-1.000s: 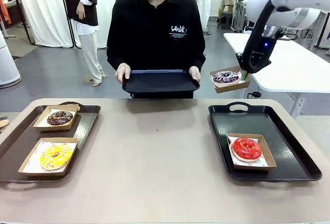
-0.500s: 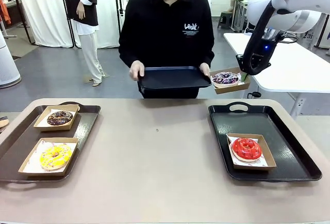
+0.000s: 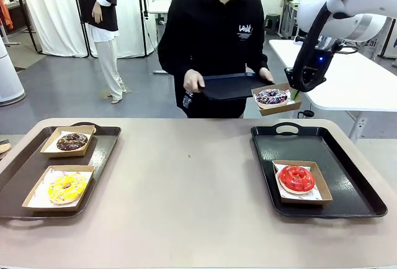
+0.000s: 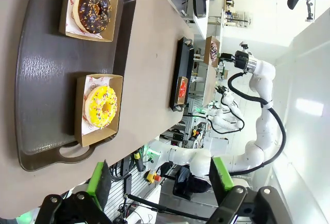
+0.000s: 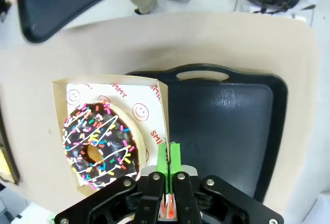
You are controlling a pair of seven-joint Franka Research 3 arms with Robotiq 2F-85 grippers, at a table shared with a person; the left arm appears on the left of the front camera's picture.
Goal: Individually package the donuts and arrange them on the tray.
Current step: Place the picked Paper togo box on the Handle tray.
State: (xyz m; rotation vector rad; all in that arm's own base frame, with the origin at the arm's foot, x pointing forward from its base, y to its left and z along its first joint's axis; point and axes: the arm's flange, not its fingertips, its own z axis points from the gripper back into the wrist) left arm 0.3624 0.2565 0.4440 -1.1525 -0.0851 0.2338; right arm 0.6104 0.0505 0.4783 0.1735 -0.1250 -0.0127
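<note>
Right hand (image 3: 294,92): pinched shut on the wall of a box (image 3: 276,106), held in the air over the tabletop near its far edge; in the right wrist view the green pads (image 5: 163,157) meet on the box's right wall.
Sprinkled donut (image 5: 99,142): lies in that box, to the left of the hand in the right wrist view, over white paper printed with smiley faces and red letters, part of which read "MMY" and "SM".
Key relation: the person's tray (image 3: 232,85) is just beside the box on its left in the front view, its near corner touching or overlapping it; the box has only a short way to go toward the person. The right arm is the nearer one by far.
Person: holds the tray with one hand (image 3: 193,82) on each end; the chest print's lower lines are too small to read.
Left hand (image 4: 160,182): open and empty, hanging off the near left end of the tabletop.
Left tray (image 3: 25,179): chocolate donut (image 3: 72,141) and yellow donut (image 3: 67,186), each in its own box.
Right tray (image 3: 347,182): red donut (image 3: 296,178) in a box, well below the right hand.
Judgement: three boxed donuts remain to hand over.
</note>
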